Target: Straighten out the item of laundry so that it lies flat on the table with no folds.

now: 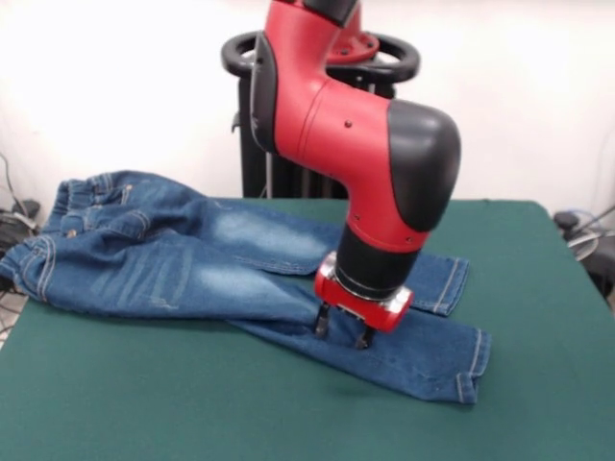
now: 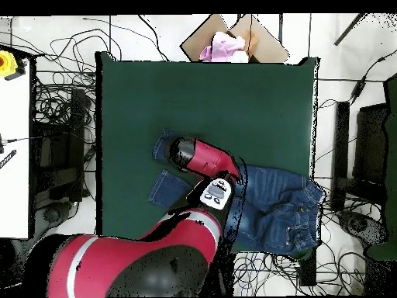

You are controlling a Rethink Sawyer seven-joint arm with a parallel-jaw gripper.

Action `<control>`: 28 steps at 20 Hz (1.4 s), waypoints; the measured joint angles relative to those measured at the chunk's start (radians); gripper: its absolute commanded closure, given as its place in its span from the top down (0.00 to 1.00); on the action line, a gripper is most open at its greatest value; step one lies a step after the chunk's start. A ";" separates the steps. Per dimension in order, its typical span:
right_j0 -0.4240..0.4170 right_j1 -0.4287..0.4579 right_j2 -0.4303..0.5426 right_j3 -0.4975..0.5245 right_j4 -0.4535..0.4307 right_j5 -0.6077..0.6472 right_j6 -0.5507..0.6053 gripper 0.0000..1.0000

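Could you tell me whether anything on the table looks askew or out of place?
Yes: the jeans lie askew, their waistband overhanging the table edge. The gripper sits open, down on one leg.

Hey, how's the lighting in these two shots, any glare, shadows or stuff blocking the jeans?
Front view: soft, even light, no glare; the claw casts only a faint shadow on the faded blue denim jeans, and the wall behind is washed out bright. Overhead view: the red and black arm hides the jeans' middle on the dark green felt table.
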 measured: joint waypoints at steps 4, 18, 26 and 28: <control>0.009 0.006 -0.007 -0.005 0.030 0.002 0.007 1.00; -0.002 0.002 0.010 -0.002 0.100 0.001 0.007 1.00; 0.001 -0.009 0.011 0.008 0.102 0.000 0.007 1.00; 0.002 -0.006 0.011 0.004 0.107 0.000 0.007 1.00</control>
